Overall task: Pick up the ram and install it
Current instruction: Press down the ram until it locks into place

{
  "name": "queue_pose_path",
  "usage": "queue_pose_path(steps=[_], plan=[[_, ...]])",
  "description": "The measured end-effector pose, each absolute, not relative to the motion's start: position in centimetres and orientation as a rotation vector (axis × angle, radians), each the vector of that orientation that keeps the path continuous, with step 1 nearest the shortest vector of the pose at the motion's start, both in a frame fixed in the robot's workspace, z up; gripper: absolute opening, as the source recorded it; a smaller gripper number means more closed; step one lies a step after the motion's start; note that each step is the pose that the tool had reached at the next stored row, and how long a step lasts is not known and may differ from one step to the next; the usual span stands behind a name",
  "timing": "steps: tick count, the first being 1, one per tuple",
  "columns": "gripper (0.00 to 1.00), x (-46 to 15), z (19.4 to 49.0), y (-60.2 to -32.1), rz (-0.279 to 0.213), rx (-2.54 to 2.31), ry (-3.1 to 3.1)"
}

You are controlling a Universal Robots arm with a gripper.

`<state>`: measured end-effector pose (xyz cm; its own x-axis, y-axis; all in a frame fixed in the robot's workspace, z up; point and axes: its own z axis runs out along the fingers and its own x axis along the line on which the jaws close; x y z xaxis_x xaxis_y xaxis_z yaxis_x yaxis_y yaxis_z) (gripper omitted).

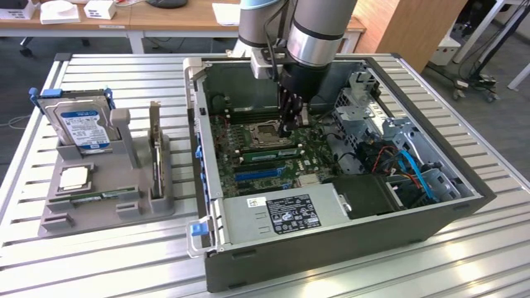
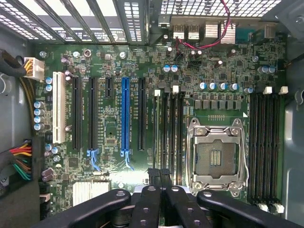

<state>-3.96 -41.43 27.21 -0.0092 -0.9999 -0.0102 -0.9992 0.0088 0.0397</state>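
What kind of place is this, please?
Probably a robotics lab or test workshop: an open computer case sits on a slatted metal table, with a parts holder beside it and office desks behind.

arm (image 1: 319,28): I am showing grey and silver cylindrical segments | gripper (image 1: 288,127): I am wearing black linkages | fingers (image 2: 147,209): black bars carrying round rivets, meeting together

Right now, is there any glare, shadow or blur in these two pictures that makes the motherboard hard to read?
Exterior view: even room light; the arm and gripper shade the board around the CPU socket, and the case's right side sits dark. Wrist view: bright light blows out through the rear vent grille, the motherboard is evenly lit and sharp, while the black gripper fingers close to the lens look soft.
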Motion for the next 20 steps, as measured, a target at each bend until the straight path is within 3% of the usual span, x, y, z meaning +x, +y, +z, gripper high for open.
queue_pose_path(steps=[20], plan=[[0.1, -3.97, 27.06, -41.43, -0.059, 1.895, -2.485]])
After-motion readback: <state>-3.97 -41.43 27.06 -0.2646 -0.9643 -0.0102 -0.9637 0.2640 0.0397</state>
